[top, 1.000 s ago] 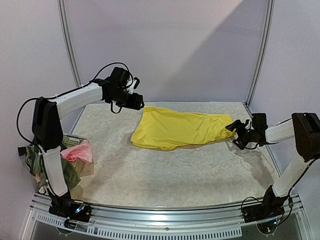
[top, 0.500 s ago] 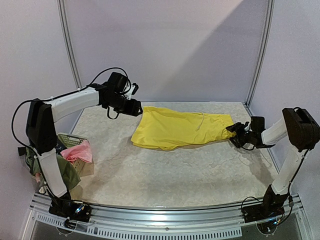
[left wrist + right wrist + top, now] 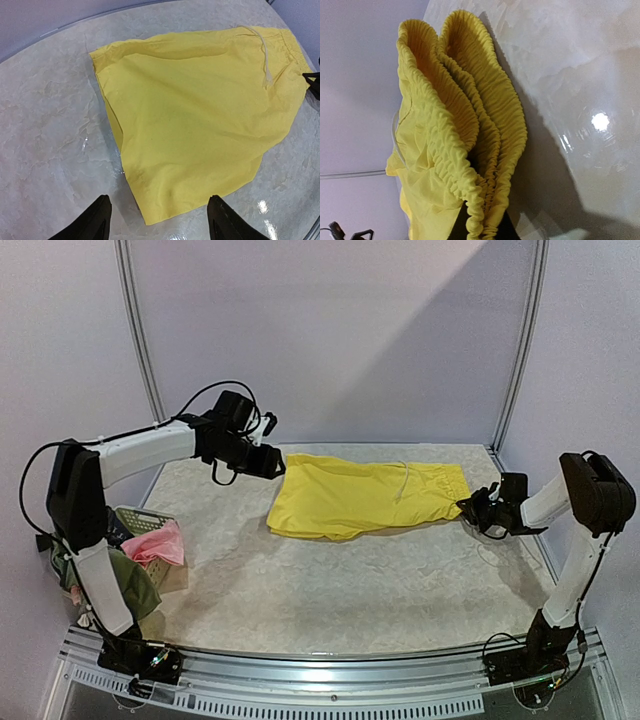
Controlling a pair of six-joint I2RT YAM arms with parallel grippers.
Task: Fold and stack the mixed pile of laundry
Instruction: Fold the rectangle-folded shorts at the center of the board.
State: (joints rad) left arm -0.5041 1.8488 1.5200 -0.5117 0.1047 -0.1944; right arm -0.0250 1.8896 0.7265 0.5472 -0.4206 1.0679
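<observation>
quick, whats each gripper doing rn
left gripper: jaws open, empty, above the yellow shorts.
right gripper: closed on the shorts' elastic waistband.

Plain yellow shorts, white drawstring; pale marbled table

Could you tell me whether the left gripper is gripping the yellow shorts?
No, the left gripper stands open, its fingers spread apart with the yellow shorts lying loose beneath them.
</observation>
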